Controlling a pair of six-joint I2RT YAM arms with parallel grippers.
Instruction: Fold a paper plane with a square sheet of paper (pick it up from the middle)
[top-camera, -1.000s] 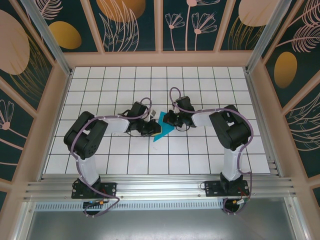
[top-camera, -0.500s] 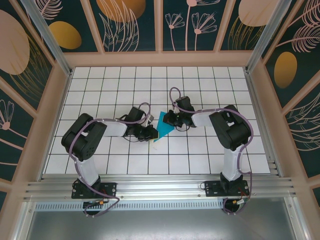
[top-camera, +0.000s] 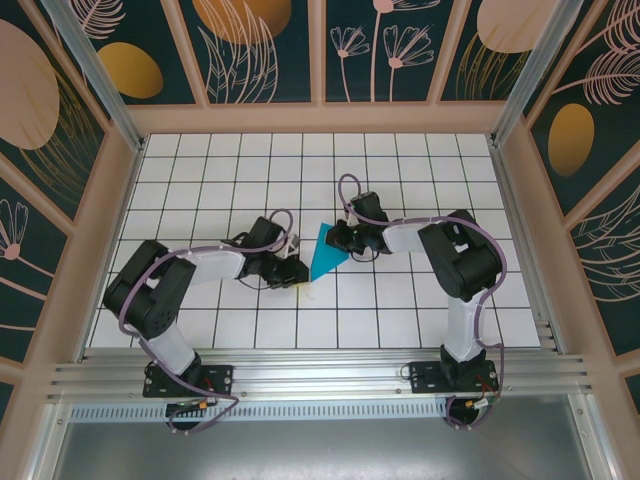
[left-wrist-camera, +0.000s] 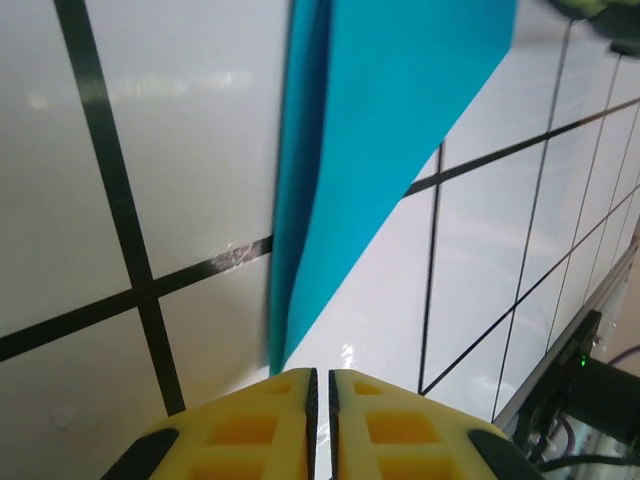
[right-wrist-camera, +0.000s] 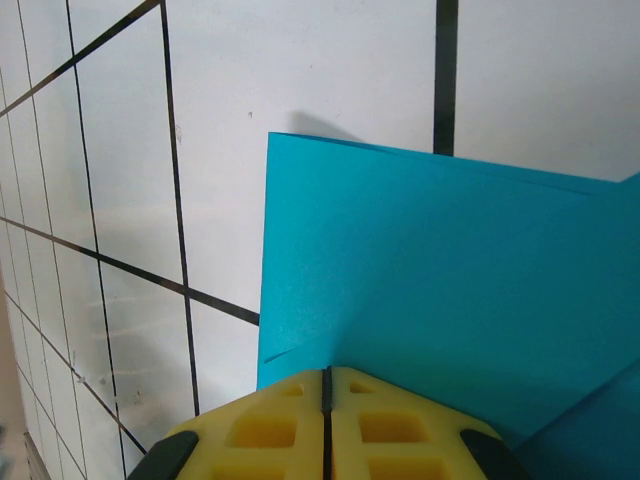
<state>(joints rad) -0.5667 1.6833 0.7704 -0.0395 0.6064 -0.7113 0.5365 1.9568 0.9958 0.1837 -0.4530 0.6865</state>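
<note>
The sheet of paper (top-camera: 325, 255), folded into a smooth teal wedge with crisp creases, sits mid-table, its long axis slanting and its narrow tip pointing near-left. The right gripper (right-wrist-camera: 327, 385) has its ribbed yellow pads pinched on the wide end. The left gripper (left-wrist-camera: 320, 385) is closed empty just beside the tip, over the glossy white gridded table (top-camera: 400, 170).

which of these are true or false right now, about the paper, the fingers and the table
1. The teal paper is folded to a point. True.
2. From above, it lies between the left arm and the right arm. True.
3. The right fingers stand wide open. False: they are shut on the paper's edge.
4. The left fingers are shut. True.
5. The table is bare wood. False: white tiles with black lines.
6. The paper sits at the table's far edge. False: near the middle.
</note>
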